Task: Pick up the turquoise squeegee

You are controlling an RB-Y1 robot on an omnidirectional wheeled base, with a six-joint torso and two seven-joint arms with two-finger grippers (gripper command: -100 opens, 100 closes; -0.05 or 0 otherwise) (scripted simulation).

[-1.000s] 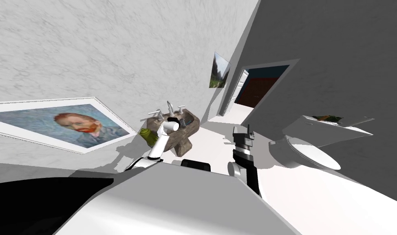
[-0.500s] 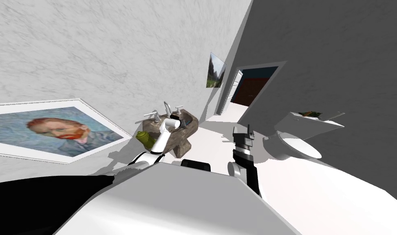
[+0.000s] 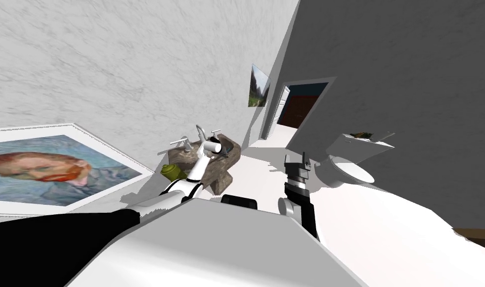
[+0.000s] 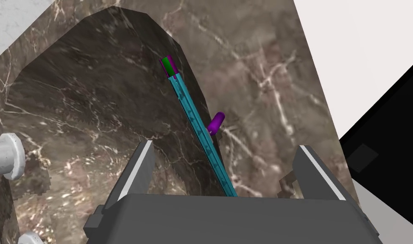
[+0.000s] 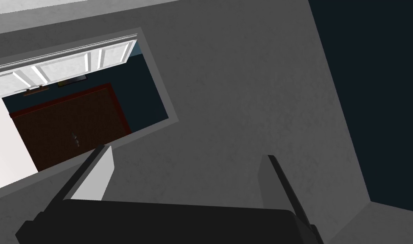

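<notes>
Turquoise squeegee (image 4: 196,123) lay in brown marble sink (image 4: 265,84), long axis running ahead between spread left fingers (image 4: 140,169), not yet touched. Right fingers (image 5: 95,173) released, farther off.

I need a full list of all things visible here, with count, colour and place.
brown marble sink: one, brown, at the white wall.
turquoise squeegee with purple handle: one, turquoise, in the basin, ahead of the left tool.
light grey tap handles: two, grey, sink's rim.
olive green bottle: one, olive, beside the sink.
framed portrait painting: one, blue and orange, white wall.
white toilet: one, white, at the grey wall.
left tool: one, dark grey, open over the basin.
right tool: one, dark grey, open, facing the grey wall.
</notes>
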